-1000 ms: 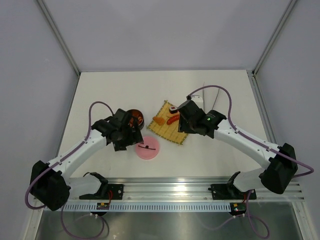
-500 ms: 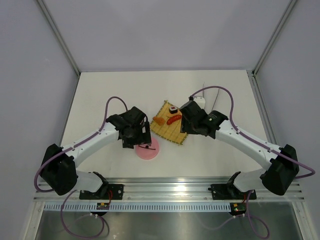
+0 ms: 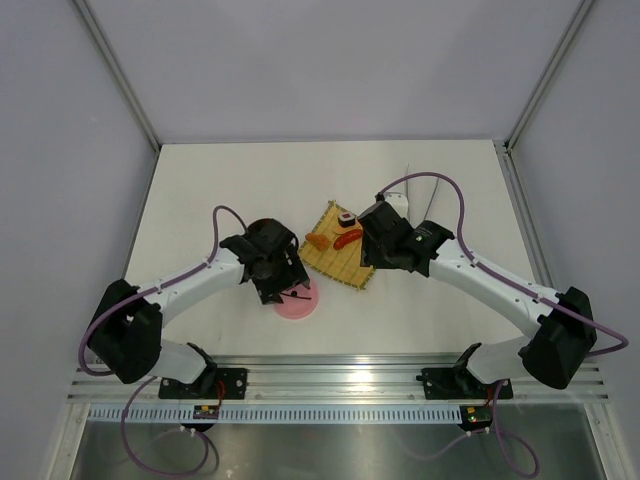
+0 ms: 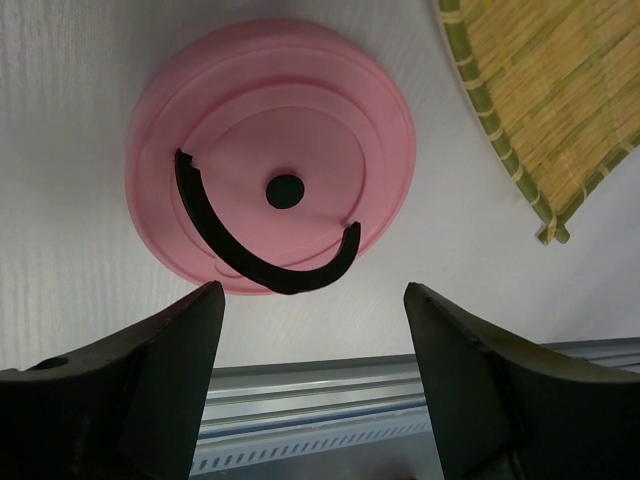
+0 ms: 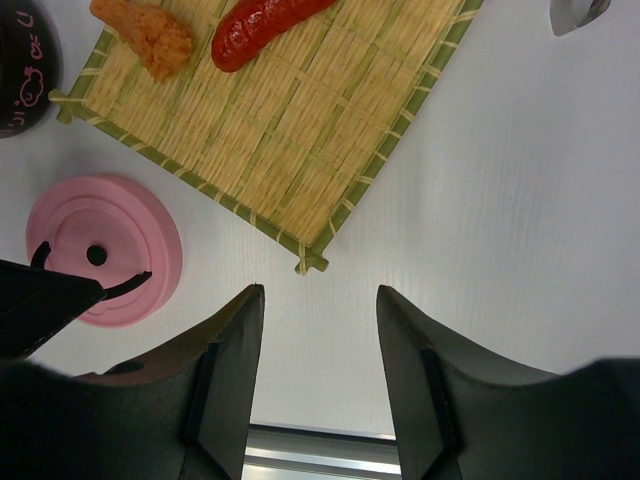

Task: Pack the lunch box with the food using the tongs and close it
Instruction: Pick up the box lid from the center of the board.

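The white desk carries everything. The square bamboo mat, green-edged, lies turned like a diamond. One corner points at the gap of the right claw, and the mat spreads ahead of that claw. It sits ahead and to the right of the left claw.

The pink lid lies flat on the desk just ahead of the left claw, whose two fingers stand apart with nothing between them. The lid is round and stepped in rings, with a black dot at its centre and a black curved strap bowing toward the claw.

The lunch box stands ahead and far to the left of the right claw, off the mat's left corner. Its dark wall bears pink writing and a small cartoon face, but too little of the writing shows to read. In the top view the left arm covers most of it.

The tongs lie on the desk beyond the right claw, their thin silver arms running away from the arm bases.

The right claw's fingers are apart and grip nothing. On the mat's far part lie a red sausage, slanting up to the right, an orange chunk left of it, and a sushi roll at the far corner.
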### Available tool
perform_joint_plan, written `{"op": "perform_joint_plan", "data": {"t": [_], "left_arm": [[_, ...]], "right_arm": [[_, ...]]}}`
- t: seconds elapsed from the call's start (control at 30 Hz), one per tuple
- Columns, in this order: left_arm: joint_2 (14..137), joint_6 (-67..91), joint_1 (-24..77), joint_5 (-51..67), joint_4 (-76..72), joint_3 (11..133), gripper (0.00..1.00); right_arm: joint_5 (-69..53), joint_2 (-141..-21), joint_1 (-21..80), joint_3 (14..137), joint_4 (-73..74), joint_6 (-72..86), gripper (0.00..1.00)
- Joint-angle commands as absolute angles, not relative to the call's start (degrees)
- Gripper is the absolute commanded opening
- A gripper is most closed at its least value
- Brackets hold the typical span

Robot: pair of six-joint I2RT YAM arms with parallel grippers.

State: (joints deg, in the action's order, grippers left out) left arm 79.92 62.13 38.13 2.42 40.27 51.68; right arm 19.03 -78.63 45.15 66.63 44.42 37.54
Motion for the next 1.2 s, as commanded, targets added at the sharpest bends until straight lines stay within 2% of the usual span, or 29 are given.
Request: {"op": "perform_joint_plan", "data": {"t": [0.0,0.2,0.33,0.37,0.47,0.57,0.73,0.87,1.03,1.17], "left_arm": [[81.99,66.88,38.14,1.66,36.92,50.71,0.76],[86.13,67.5,38.14,2.64,36.39,50.89,0.73],[85.61,67.06,38.06,0.71,36.82,51.85,0.59],[85.52,66.63,38.06,0.53,37.17,52.2,0.52],[85.43,65.92,38.14,-1.04,38.58,53.17,0.41],[85.61,64.69,38.06,-1.14,39.29,53.52,0.36],[86.22,58.65,38.06,-1.32,42.79,55.11,0.2],[87.45,49.77,38.06,-1.14,46.4,57.56,0.19],[90.26,38.69,38.23,-6.76,52.37,62.48,0.2],[93.07,34.9,38.14,-6.6,53.09,64.25,0.19]], "right_arm": [[19.95,-77.78,44.82,66.62,43.95,37.44,0.56],[19.78,-78.22,44.65,66.36,44.03,37.0,0.56],[19.69,-78.31,44.47,66.09,43.77,36.83,0.56],[19.69,-78.31,44.47,66.09,43.6,36.74,0.55],[19.51,-78.75,44.38,65.83,43.24,36.74,0.55],[19.07,-79.28,44.3,65.83,42.81,36.74,0.54],[18.81,-79.8,44.38,65.92,42.45,36.83,0.53],[18.55,-79.89,44.3,65.92,42.1,36.65,0.52],[17.84,-81.47,44.21,66.62,41.4,36.21,0.52],[17.32,-82.35,44.21,67.32,41.22,36.12,0.52]]}}
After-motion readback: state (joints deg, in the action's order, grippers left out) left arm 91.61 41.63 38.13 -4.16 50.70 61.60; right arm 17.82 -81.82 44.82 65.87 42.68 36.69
